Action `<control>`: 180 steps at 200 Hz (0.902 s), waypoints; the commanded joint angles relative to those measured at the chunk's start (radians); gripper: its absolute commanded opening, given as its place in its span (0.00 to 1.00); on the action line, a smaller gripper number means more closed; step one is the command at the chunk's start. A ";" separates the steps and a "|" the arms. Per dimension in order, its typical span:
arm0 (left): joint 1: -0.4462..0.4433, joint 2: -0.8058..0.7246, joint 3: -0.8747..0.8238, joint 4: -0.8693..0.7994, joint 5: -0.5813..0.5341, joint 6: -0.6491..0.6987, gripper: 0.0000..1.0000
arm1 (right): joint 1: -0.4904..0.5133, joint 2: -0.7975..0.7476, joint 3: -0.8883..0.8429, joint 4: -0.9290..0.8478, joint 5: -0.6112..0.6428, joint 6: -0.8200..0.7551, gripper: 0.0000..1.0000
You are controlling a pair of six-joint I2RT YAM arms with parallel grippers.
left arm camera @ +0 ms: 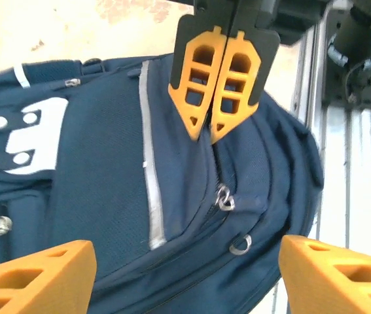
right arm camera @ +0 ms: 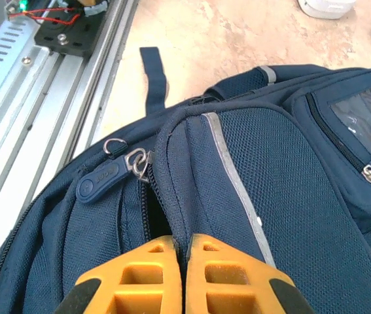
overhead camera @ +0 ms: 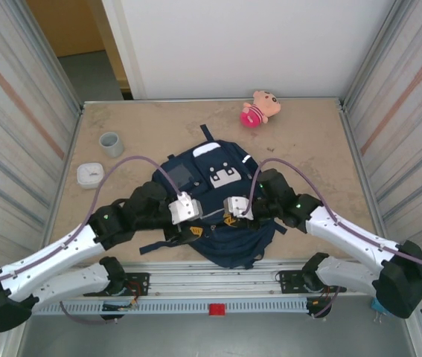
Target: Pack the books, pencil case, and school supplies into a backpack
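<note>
Top view, backpack point(overhead camera: 229, 242): it lies flat in the middle of the tabletop point(overhead camera: 322, 156), just ahead of the arm bases. The left arm point(overhead camera: 54, 260) and right arm point(overhead camera: 344, 230) both reach in over its near half.
Top view, other things: a plush point(overhead camera: 259, 109) sits at the far edge, and a cup point(overhead camera: 111, 144) and a white disc point(overhead camera: 90, 175) sit far left. All are well apart from the backpack.
Left wrist, left jaws: the fingers point(left arm camera: 35, 278) are spread wide with nothing between them. They hover over the zip seams.
Left wrist, right jaws: the fingers point(left arm camera: 201, 78) are pressed together. Their tips are down on the seam beside the pale stripe point(left arm camera: 149, 163), near a zip ring point(left arm camera: 224, 197).
Right wrist, right jaws: they are closed tight. A ridge of fabric runs straight into them, so they seem to pinch a fold of the flap.
Right wrist, zip: the pull point(right arm camera: 136, 162), with its dark tag point(right arm camera: 103, 180), sits just left of that ridge. I cannot tell whether the compartment is fully shut.
Step, my guess: working the zip. The right side holds the fabric and the left side is free to take a pull.
Doing it well: hold the fold taut and steady. Bring the left jaws squarely onto the tag, not the thin ring. Draw along the line of the teeth, not upward.
Risk: soft fabric could slip from the pinch. A sideways tug could drag the whole backpack.
</note>
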 commanded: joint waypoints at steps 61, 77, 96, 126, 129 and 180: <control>0.089 0.273 0.046 0.139 0.162 0.451 0.73 | -0.077 -0.043 0.027 -0.053 -0.143 -0.066 0.00; 0.088 0.314 0.044 0.196 0.207 0.432 0.68 | -0.082 -0.039 0.029 -0.053 -0.145 -0.066 0.00; 0.092 0.350 0.045 0.221 0.222 0.412 0.47 | -0.094 -0.039 0.035 -0.064 -0.148 -0.065 0.00; 0.102 0.366 0.056 0.219 0.247 0.303 0.12 | -0.141 -0.062 0.061 -0.067 -0.130 0.062 0.08; 0.102 0.365 0.056 0.226 0.245 0.276 0.10 | -0.145 -0.062 0.066 -0.066 -0.119 0.098 0.13; 0.052 0.413 0.031 0.392 0.207 -0.245 0.00 | -0.101 -0.189 0.174 -0.256 0.306 0.863 0.40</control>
